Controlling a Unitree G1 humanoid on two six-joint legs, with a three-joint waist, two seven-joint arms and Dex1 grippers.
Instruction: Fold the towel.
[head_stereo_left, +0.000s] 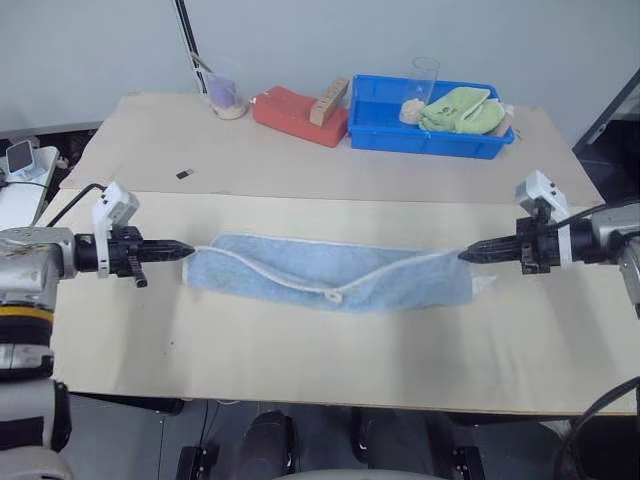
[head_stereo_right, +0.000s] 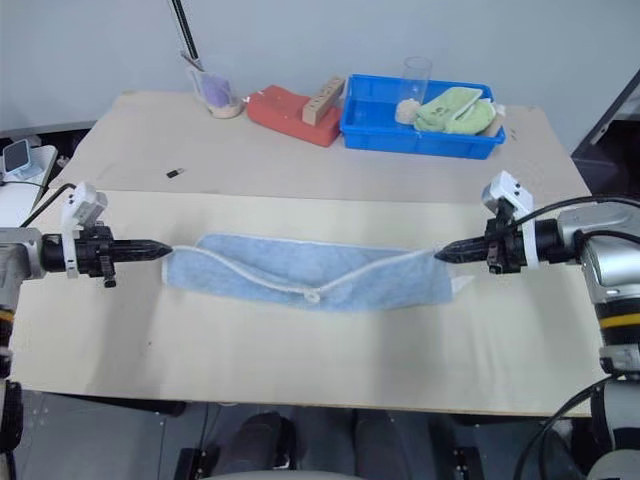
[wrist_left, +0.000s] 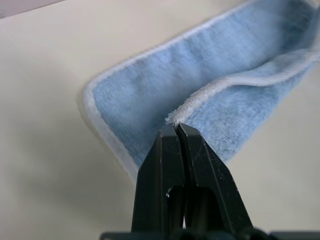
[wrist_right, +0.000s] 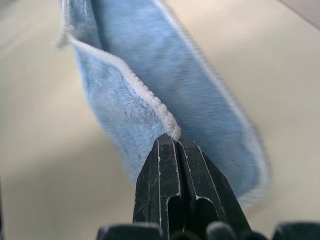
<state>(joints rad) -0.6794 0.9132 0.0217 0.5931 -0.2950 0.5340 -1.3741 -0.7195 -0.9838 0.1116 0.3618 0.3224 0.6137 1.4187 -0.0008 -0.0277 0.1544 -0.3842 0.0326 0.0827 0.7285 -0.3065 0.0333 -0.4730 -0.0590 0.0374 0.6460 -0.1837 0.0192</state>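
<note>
Two grippers: left gripper (head_stereo_left: 188, 249) and right gripper (head_stereo_left: 464, 256) each pinch a towel (head_stereo_left: 330, 272) corner, fingers pressed together.
Clutter: blue bin (head_stereo_left: 385, 130) with green cloth (head_stereo_left: 462, 110), red block (head_stereo_left: 295, 113), cups at table's (head_stereo_left: 300, 350) far edge, well apart.
Towel: mid-table, long axis left-right, near edge sagging.

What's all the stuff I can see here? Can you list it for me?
towel: one, light blue with whitish edging, stretched across the middle of the near table
table: one, pale beige
bin: one, blue, far right of the table
green cloth: one, light green, inside the bin
clear cup: one, in the bin
red block: one, left of the bin
wooden piece: one, tan, on the red block
beaker: one, clear, purple inside, far left
left gripper: black, shut on the towel's left end
right gripper: black, shut on its right end
</note>
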